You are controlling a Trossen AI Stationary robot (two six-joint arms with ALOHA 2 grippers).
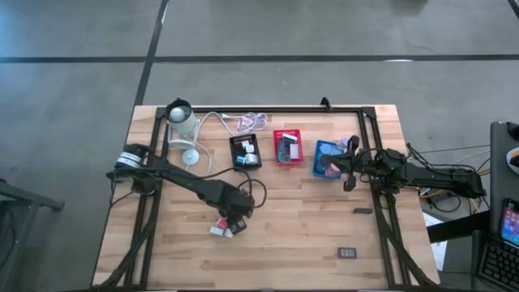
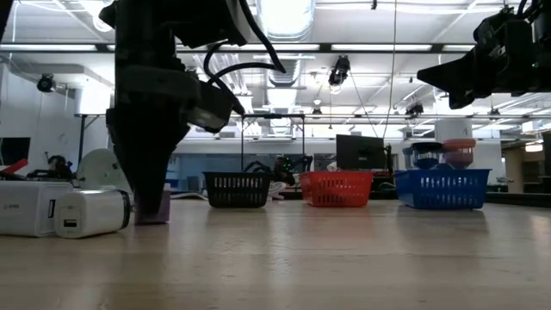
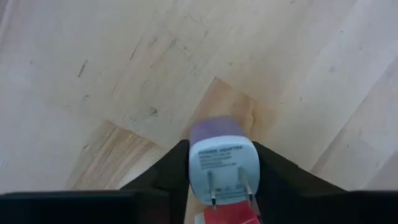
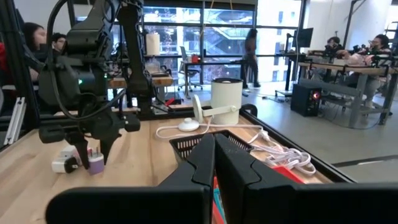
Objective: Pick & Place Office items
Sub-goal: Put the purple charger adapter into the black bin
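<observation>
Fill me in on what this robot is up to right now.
It is sorting small office items into mesh trays. The left claw is down on the wooden table, its fingers on either side of a lavender power adapter; whether they grip it yet I cannot tell. White blocks lie right beside it. The right claw is shut and empty, hovering by the blue tray. The black tray and red tray stand in line with it.

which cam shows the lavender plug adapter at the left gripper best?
Left wrist view: the lavender adapter sits between the left gripper's fingers, prongs visible. Right wrist view shows it small; low view only an edge; in the high view the arm covers it.
</observation>
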